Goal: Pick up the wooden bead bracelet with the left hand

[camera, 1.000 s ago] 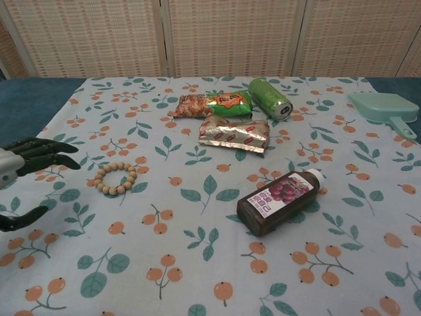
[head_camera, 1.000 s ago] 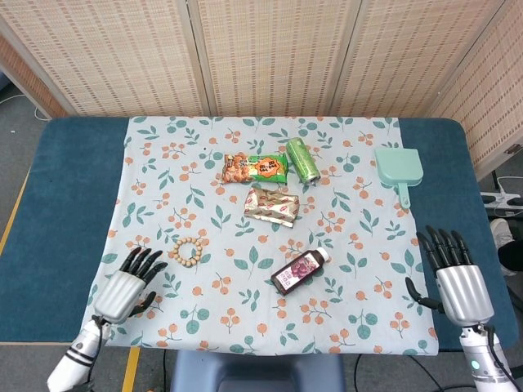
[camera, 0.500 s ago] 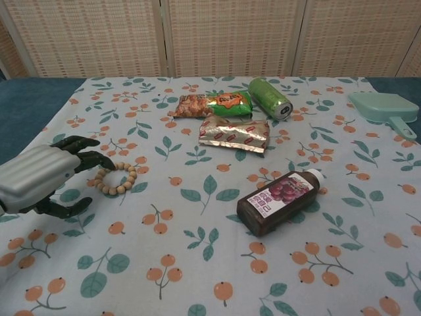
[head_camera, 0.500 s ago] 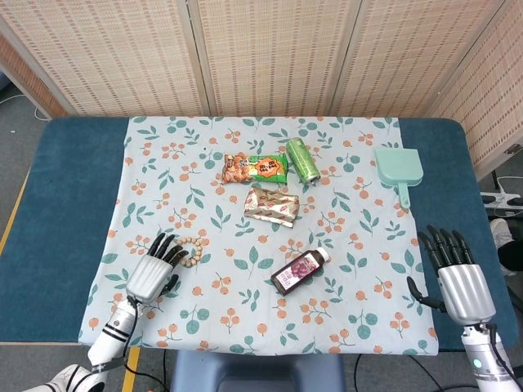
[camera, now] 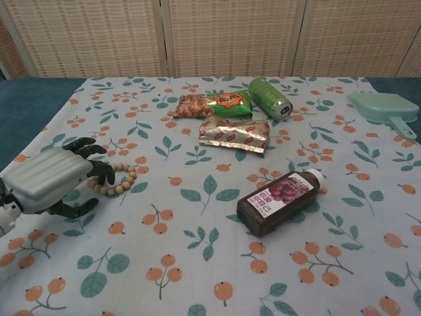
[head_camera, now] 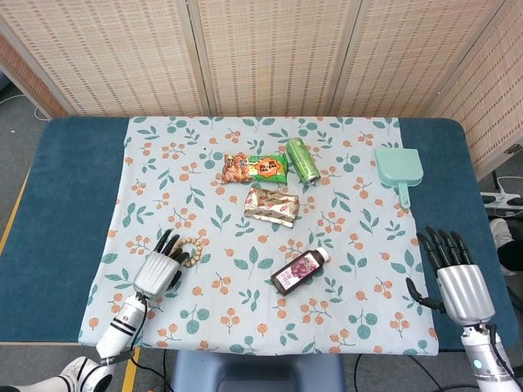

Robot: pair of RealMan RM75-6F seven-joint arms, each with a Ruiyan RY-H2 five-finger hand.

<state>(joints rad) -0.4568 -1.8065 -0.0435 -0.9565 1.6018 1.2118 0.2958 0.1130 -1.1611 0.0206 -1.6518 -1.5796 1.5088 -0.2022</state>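
The left hand (camera: 49, 179) has its dark fingers (camera: 100, 170) spread, overlapping the wooden bead bracelet (camera: 122, 180) without gripping, so curling now could nudge the beads across the tabletop (camera: 197, 276).

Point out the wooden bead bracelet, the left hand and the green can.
wooden bead bracelet (camera: 125, 181): chest view, on its exposed right-side beads.
left hand (camera: 46, 179): chest view, on the silver back of the hand.
green can (head_camera: 302, 160): head view, mid-body.
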